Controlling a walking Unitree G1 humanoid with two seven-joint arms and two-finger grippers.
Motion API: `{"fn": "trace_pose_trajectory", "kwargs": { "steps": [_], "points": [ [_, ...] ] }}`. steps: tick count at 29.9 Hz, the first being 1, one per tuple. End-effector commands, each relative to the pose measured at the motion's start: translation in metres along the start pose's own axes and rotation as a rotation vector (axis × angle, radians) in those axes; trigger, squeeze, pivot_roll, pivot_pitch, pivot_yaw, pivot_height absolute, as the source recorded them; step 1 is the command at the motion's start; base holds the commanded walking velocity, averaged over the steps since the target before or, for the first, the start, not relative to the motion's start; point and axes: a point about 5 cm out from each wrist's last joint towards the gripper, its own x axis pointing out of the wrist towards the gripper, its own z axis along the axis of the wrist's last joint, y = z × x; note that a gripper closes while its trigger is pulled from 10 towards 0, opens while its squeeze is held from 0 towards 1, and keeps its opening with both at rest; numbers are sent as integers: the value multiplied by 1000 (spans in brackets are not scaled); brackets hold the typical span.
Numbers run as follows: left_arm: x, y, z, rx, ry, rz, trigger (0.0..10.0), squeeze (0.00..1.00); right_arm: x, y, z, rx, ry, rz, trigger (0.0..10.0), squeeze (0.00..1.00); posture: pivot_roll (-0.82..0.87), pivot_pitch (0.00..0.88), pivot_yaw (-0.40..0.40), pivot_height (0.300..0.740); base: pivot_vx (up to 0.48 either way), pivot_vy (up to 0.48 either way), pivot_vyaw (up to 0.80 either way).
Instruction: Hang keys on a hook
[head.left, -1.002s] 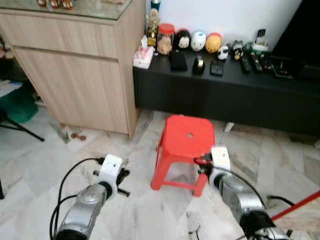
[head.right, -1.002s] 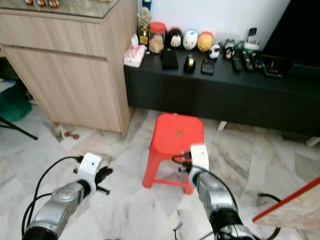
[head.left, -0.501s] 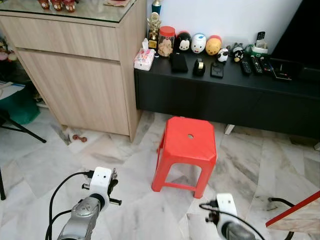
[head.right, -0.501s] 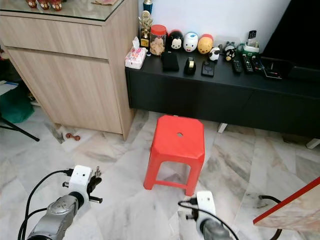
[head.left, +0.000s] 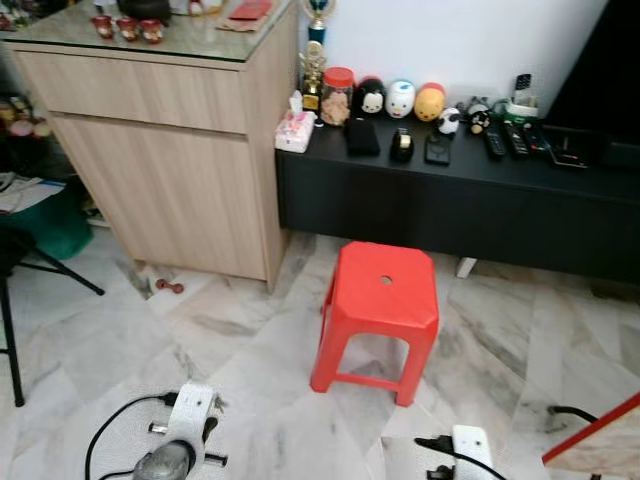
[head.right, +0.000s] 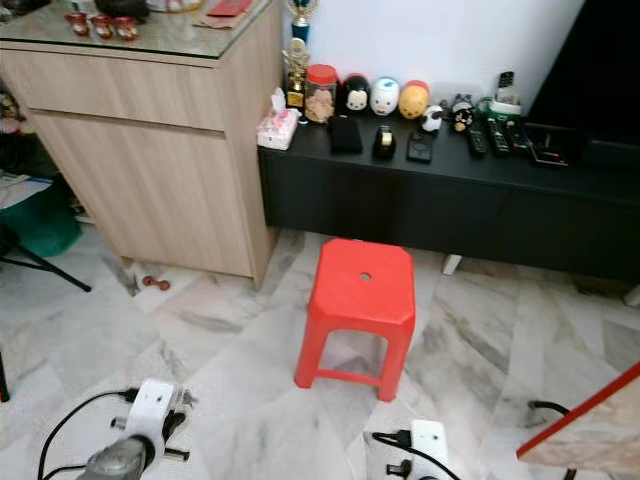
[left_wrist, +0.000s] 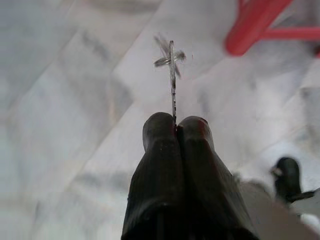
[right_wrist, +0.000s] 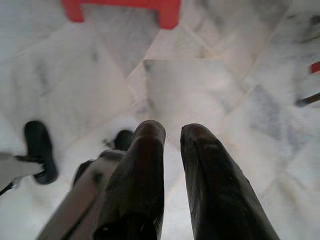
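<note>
Keys (left_wrist: 171, 60) pinched thinly in left gripper's (left_wrist: 176, 131) closed tips near red stool (head.left: 383, 300), probably slip-prone; right gripper (right_wrist: 170, 137) slightly parted, empty.

Red stool (head.left: 379, 300) on marble floor (head.left: 250, 350) — before a black console (head.left: 460, 200).

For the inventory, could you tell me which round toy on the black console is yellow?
The rightmost round toy; the black one and white one sit left of it.
</note>
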Motion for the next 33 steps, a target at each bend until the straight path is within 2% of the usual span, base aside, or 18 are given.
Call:
{"fn": "trace_pose_trajectory", "kwargs": {
  "steps": [1,4,8,11,19,28,33],
  "points": [
    [-3,2,-14,-35,40,19,10000,0,-1,-5,-9,19,22,-21,10000,0,139,18,-67,740,0,0,0],
    [-6,3,-28,-141,89,54,10000,0,-2,-8,-13,28,31,-34,10000,0,141,7,-72,740,0,0,0],
    [-9,7,-36,-189,110,97,10000,0,-2,-9,-14,43,31,-45,10000,0,131,0,-67,740,0,0,0],
    [-9,4,-38,-157,112,75,10000,0,-2,-9,-16,34,37,-46,10000,0,127,0,-61,740,0,-447,0],
    [-8,0,-38,-147,112,64,10000,0,-3,-6,-21,30,61,-54,10000,0,126,0,-55,740,0,-478,0],
    [-9,-4,-41,-163,109,64,10000,0,-4,-11,-27,107,106,-86,10000,0,129,38,-63,740,0,-480,-683],
    [-10,-3,-42,-168,106,72,10000,0,-4,-11,-27,83,113,-87,10000,0,134,54,-68,740,0,0,-700]
  ]
}}
